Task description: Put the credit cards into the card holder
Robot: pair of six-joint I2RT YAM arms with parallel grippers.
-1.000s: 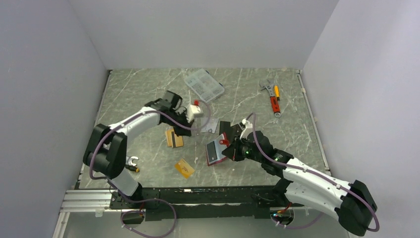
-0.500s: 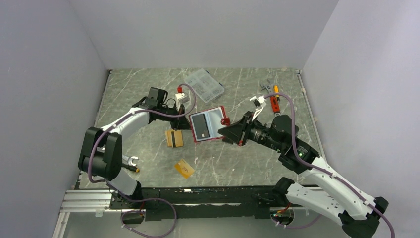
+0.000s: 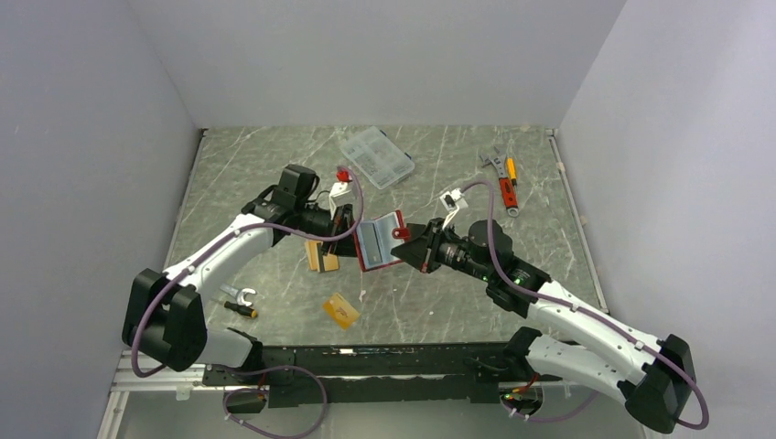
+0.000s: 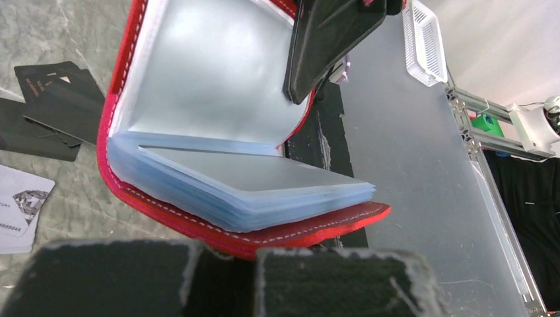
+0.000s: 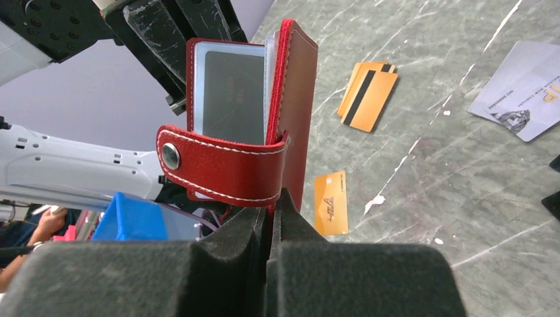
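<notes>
The red card holder [image 3: 379, 240] hangs open above the table between both grippers. My right gripper [image 3: 409, 251] is shut on one red cover, just below the snap tab [image 5: 218, 165]. My left gripper [image 3: 340, 224] pinches the other cover's edge [image 4: 264, 231] under the light blue sleeves [image 4: 251, 191]. A dark greenish card [image 5: 231, 99] sits in a sleeve. On the table lie a gold card with a black stripe [image 5: 370, 96], a plain orange card [image 5: 330, 201] and a silver-grey card [image 5: 522, 89].
A clear plastic box [image 3: 376, 156] stands at the back and hand tools [image 3: 503, 178] lie at the back right. A small tool [image 3: 236, 300] lies at the front left. Loose black cards lie on the table beside the silver card.
The right gripper lifted the card holder off the table and turned it. The left gripper moved in and closed on its left cover, so the holder now hangs open between both.
</notes>
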